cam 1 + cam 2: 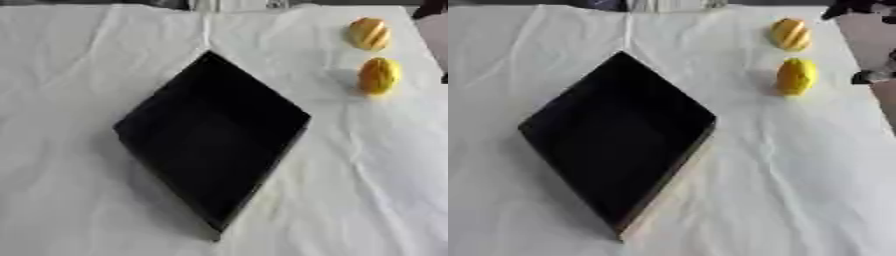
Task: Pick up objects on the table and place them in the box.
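Nothing lies yet in the black square box (210,135) mid-bench. Two yellow oval objects (795,76) sit far right; a hand shows at the upper right edge. Next, I judge, a reach for the nearer.

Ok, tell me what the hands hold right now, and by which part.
Nothing is held. Both yellow objects lie on the white cloth, right of the black box, untouched. A hand can be made out in the right eye view.

words: none to read | numbers: none | signs: none | black box (210,135): plain, no label | two yellow things (378,75), upper right: no writing
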You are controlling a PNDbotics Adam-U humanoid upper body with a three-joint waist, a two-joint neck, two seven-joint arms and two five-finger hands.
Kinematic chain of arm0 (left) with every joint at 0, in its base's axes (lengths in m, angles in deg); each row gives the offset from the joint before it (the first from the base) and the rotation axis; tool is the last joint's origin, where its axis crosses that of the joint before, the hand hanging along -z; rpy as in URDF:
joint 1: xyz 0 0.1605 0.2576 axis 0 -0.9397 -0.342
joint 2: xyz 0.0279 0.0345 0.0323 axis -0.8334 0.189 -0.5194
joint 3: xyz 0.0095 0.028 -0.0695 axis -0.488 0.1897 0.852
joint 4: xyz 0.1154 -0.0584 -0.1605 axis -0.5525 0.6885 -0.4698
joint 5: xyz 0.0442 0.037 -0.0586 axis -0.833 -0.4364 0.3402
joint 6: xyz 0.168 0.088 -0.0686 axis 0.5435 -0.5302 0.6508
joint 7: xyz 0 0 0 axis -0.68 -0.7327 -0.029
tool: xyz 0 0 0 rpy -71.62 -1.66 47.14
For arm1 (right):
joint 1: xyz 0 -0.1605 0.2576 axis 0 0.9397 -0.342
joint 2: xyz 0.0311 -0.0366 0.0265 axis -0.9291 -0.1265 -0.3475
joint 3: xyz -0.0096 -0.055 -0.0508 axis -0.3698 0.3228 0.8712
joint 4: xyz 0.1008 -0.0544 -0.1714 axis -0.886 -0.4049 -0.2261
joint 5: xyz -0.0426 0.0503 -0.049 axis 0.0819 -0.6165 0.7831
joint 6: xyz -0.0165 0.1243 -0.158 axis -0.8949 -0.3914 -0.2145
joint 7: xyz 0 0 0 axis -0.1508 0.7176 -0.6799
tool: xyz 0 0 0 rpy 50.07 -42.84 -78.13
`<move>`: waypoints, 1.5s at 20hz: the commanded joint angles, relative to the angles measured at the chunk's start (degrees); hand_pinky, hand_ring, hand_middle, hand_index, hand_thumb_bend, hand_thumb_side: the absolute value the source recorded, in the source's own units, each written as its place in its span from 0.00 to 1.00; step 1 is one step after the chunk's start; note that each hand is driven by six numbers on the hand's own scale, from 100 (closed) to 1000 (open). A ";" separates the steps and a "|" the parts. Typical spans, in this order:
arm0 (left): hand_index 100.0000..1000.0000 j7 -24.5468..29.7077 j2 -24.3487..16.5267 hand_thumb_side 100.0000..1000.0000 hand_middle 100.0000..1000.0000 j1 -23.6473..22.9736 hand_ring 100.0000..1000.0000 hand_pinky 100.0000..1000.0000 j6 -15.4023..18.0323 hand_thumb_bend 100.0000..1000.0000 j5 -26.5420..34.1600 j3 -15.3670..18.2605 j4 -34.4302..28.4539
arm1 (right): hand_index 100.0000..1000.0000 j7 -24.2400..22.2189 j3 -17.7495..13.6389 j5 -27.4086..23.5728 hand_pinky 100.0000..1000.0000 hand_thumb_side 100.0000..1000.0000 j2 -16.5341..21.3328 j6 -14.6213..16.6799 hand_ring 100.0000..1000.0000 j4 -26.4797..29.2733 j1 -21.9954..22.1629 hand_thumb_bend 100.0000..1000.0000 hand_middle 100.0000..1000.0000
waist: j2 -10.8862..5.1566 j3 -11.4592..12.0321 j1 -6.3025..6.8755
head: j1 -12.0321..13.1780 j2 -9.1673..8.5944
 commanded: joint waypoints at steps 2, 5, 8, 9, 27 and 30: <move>0.87 0.14 -1.44 0.44 0.72 0.77 0.73 0.80 0.15 0.34 0.10 0.28 -0.90 | 0.96 -0.39 -0.15 -0.75 0.92 0.10 2.36 0.08 1.00 1.29 -0.56 0.50 0.90 | -1.27 0.00 0.09 | -0.52 -0.38; 0.87 0.20 -1.38 0.44 0.72 0.79 0.73 0.80 0.15 0.34 0.14 0.24 -0.90 | 0.96 -0.61 0.13 -0.80 0.92 0.10 2.04 0.10 1.00 1.15 -0.73 0.50 0.90 | -1.28 0.04 0.17 | -0.51 -0.40; 0.87 0.28 -1.34 0.44 0.72 0.86 0.73 0.80 0.15 0.34 0.17 0.17 -0.90 | 0.96 -0.41 0.27 -0.86 0.92 0.11 1.77 -0.06 1.00 1.06 -0.74 0.50 0.89 | -1.30 0.04 0.16 | -0.54 -0.46; 0.87 0.32 -1.31 0.44 0.72 0.87 0.73 0.80 0.14 0.34 0.19 0.14 -0.90 | 0.95 -0.19 0.31 -0.94 0.91 0.12 1.63 -0.26 1.00 1.00 -0.73 0.50 0.86 | -1.30 0.05 0.14 | -0.55 -0.47; 0.87 0.87 -0.53 0.44 0.72 0.99 0.73 0.80 0.11 0.34 0.38 -0.14 -0.90 | 0.95 -1.26 3.56 1.63 0.90 0.28 -3.80 -0.99 1.00 -4.01 -3.19 0.39 0.78 | -1.01 0.77 0.16 | -0.49 -0.55; 0.87 0.92 -0.33 0.44 0.72 0.89 0.73 0.80 0.08 0.34 0.41 -0.16 -0.90 | 0.94 -1.21 3.46 2.36 0.90 0.27 -4.77 -1.00 1.00 -5.59 -3.81 0.39 0.78 | -0.93 0.98 0.20 | -0.50 -0.68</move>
